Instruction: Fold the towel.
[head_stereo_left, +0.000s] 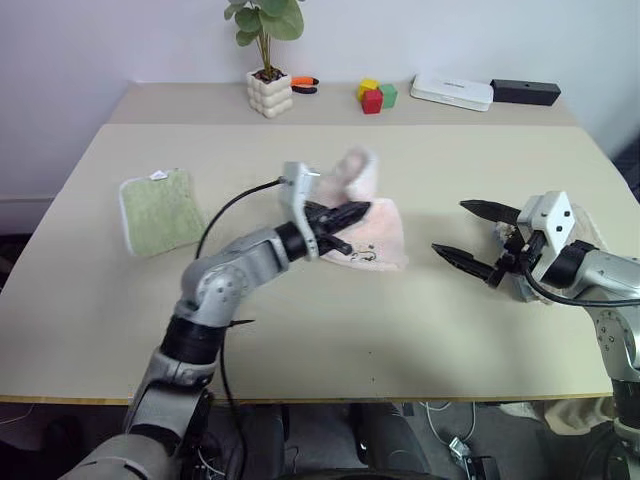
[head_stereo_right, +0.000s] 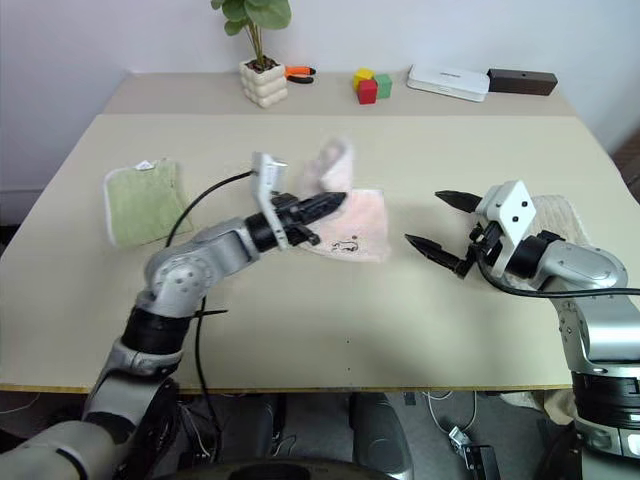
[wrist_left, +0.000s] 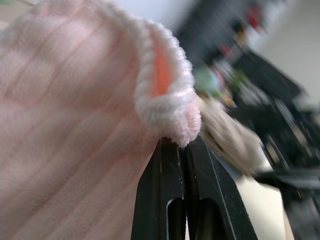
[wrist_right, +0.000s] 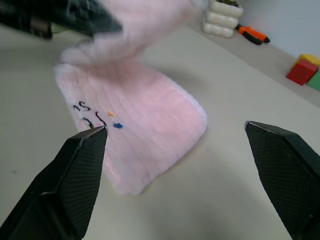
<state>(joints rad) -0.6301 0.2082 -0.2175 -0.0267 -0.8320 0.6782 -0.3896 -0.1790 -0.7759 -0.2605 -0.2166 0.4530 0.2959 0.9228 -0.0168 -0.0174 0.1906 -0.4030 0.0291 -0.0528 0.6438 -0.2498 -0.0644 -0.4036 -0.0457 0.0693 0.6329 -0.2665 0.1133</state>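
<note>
At table (head_stereo_left: 420, 330) ctr: L fingers (head_stereo_left: 352, 212) pinch towel (head_stereo_left: 375, 235) edge.

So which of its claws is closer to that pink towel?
Left. The left gripper is shut on an edge of the towel, lifting it. The right gripper hangs open beside it, apart, over the table.

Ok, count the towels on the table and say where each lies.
3. The pale pink fluffy terry towel lies mid-table, one edge lifted. The smaller green terry towel lies flat on the robot's left. The beige ribbed towel lies on the right, partly hidden by the right arm.
</note>
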